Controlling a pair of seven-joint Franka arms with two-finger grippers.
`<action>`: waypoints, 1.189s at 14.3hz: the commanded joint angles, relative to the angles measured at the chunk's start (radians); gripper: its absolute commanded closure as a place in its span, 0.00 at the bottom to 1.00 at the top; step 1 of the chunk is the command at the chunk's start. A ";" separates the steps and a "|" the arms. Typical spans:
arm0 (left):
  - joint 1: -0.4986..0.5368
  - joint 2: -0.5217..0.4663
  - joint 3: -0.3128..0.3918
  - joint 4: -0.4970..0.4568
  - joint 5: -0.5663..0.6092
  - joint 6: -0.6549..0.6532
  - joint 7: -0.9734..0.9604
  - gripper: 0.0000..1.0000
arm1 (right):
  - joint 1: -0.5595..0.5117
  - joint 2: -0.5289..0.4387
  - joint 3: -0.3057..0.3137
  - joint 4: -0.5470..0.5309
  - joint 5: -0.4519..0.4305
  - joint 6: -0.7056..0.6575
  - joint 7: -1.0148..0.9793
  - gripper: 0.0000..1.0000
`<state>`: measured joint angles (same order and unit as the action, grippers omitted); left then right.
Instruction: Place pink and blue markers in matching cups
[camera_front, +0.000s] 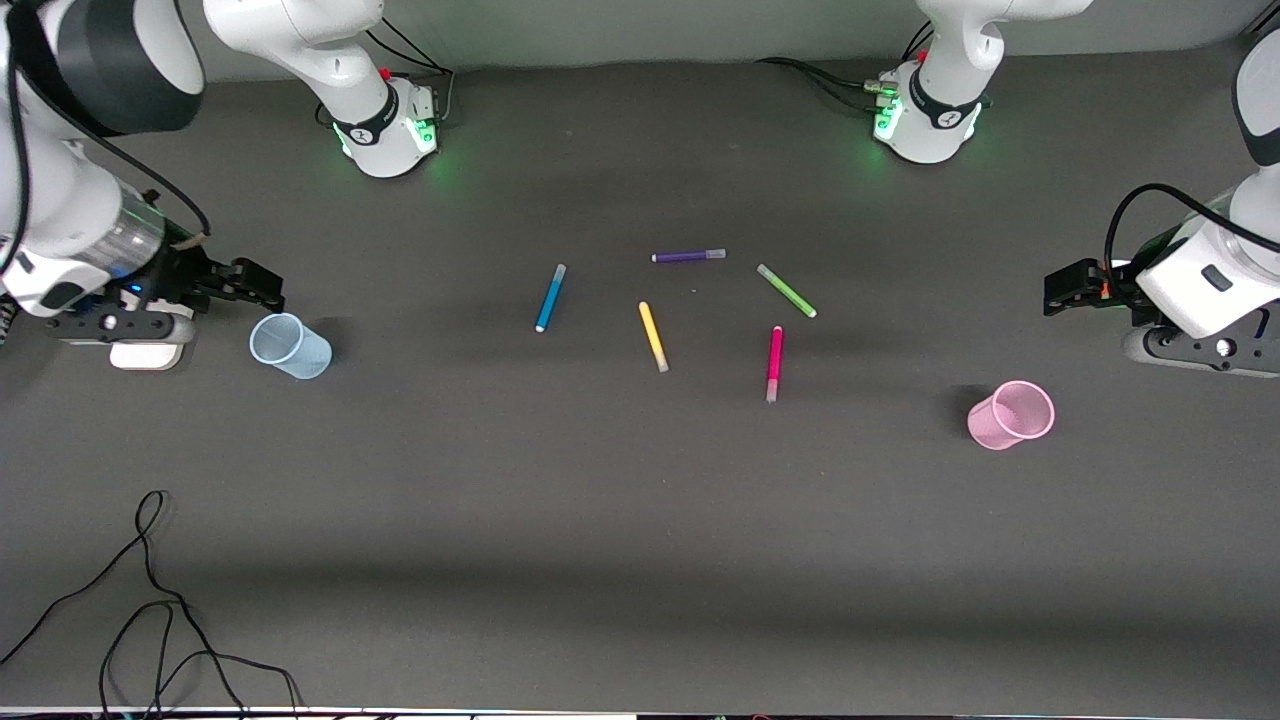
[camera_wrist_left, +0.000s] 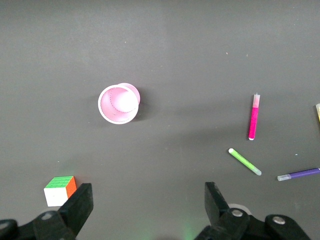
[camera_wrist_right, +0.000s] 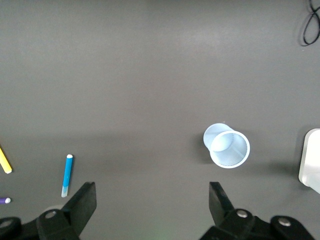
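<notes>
Above table ends, L pincer (camera_front: 1062, 288) & R pincer (camera_front: 262, 285) both spread wide (arms raised, level).

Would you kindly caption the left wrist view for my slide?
Open left pincer above pink cup, pink marker, green marker and puzzle cube.

dark grey table (camera_front: 640, 520): blue marker (camera_front: 550, 298), pink marker (camera_front: 774, 363), yellow (camera_front: 653, 336), green (camera_front: 786, 291), purple markers (camera_front: 688, 256), blue cup (camera_front: 290, 346), pink cup (camera_front: 1011, 415), black cable (camera_front: 150, 610), colour cube (camera_wrist_left: 60, 190)
</notes>
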<state>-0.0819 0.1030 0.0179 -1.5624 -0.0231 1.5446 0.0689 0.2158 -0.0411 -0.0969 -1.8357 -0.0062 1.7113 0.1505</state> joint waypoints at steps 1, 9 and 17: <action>-0.018 -0.011 0.020 -0.007 -0.003 -0.008 -0.006 0.01 | 0.036 0.026 -0.004 0.006 0.011 -0.004 0.006 0.00; -0.036 -0.017 0.016 -0.042 -0.009 0.000 -0.008 0.01 | 0.198 0.231 -0.006 0.009 0.199 0.008 0.232 0.00; -0.249 -0.003 -0.021 -0.203 -0.020 0.181 -0.242 0.00 | 0.352 0.466 -0.006 -0.002 0.373 0.151 0.408 0.00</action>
<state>-0.2752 0.1108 -0.0167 -1.7059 -0.0336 1.6633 -0.1102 0.5643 0.3563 -0.0925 -1.8482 0.3100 1.8286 0.5351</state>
